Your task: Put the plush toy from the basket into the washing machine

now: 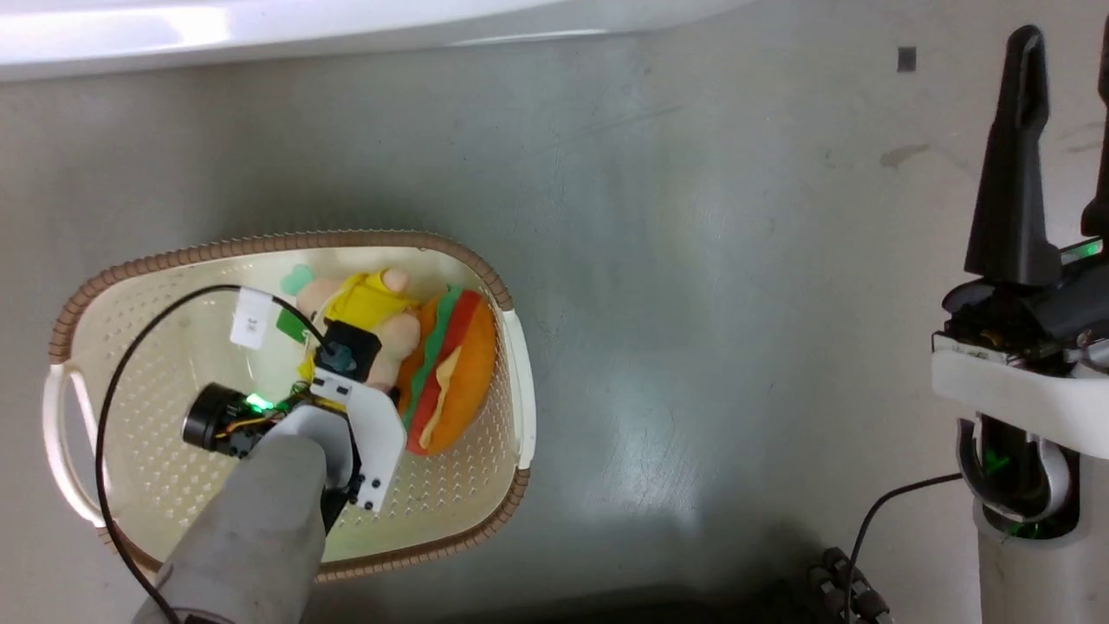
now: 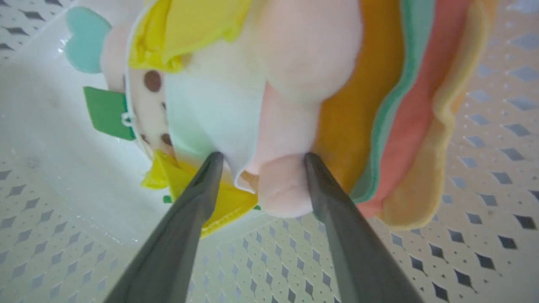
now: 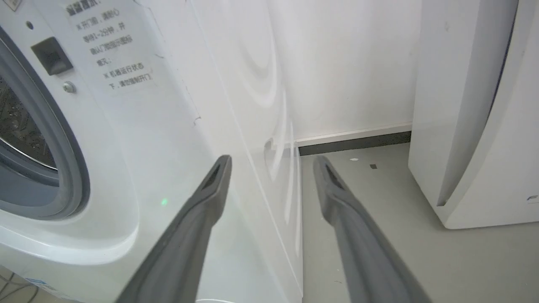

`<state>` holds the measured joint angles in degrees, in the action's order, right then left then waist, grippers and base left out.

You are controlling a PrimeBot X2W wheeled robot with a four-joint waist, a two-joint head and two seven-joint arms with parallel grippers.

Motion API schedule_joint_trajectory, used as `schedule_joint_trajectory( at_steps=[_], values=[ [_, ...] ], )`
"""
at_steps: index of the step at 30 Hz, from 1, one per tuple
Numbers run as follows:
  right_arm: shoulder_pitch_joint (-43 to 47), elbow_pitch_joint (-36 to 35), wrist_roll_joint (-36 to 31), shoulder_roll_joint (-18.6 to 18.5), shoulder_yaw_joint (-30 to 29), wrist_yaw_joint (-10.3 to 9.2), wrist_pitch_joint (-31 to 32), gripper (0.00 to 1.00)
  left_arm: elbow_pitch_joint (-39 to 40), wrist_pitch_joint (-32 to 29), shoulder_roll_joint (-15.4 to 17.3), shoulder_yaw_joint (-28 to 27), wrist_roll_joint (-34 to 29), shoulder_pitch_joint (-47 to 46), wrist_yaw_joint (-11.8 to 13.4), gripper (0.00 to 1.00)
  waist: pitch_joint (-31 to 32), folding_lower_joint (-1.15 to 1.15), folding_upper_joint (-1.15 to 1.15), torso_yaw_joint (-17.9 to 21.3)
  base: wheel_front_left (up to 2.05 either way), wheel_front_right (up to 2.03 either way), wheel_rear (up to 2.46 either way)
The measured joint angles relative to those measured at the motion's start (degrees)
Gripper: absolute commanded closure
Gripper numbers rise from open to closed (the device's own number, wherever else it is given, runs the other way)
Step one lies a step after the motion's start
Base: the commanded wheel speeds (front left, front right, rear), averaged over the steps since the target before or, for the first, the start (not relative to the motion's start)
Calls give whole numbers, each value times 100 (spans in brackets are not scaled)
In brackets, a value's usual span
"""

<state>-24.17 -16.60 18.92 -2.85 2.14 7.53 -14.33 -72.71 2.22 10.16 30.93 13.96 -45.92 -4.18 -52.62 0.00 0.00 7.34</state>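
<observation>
My left pincer (image 2: pixel 261 168) reaches into the basket (image 1: pixel 346 236), spread around the plush toy (image 2: pixel 294 75).
Its fingers (image 2: pixel 189 210) straddle the toy's pink limb, placed to pinch soft bulk; my right pincer (image 3: pixel 271 164) hangs spread and empty, the washing machine (image 3: pixel 139 160) just left of its tips.

I record the plush toy (image 2: pixel 303 63) as soft, fuzzy, matt cloth; the basket (image 1: pixel 173 347) as smooth perforated plastic with a woven-look rim; the washing machine (image 3: pixel 160 139) as glossy white with a matt rubber ring; my left gripper (image 2: pixel 263 158) as matt.
</observation>
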Motion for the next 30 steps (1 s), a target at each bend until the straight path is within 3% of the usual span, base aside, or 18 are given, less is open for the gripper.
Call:
schedule_joint_trajectory(
  at_steps=[1,2,4,17,30],
  values=[
    [-17,-9,25,0,1,0,-22,0,-43,41,0,19,30,-38,-3,0,-30,0,0,5,0,0,0],
    [-37,-9,35,0,3,0,-37,0,-73,76,1,49,33,-60,-4,17,-32,1,0,9,0,0,0],
    [-66,-12,35,0,11,1,-41,0,-102,120,-1,90,36,-66,-19,100,3,0,0,7,0,0,0],
    [-67,133,41,0,-30,0,-42,0,-115,103,-73,103,296,66,-132,100,453,0,0,-50,0,0,0],
    [522,477,-67,-2,-221,0,-42,0,-127,706,-466,221,547,754,-291,100,1673,0,0,-410,0,0,0]
  ],
)
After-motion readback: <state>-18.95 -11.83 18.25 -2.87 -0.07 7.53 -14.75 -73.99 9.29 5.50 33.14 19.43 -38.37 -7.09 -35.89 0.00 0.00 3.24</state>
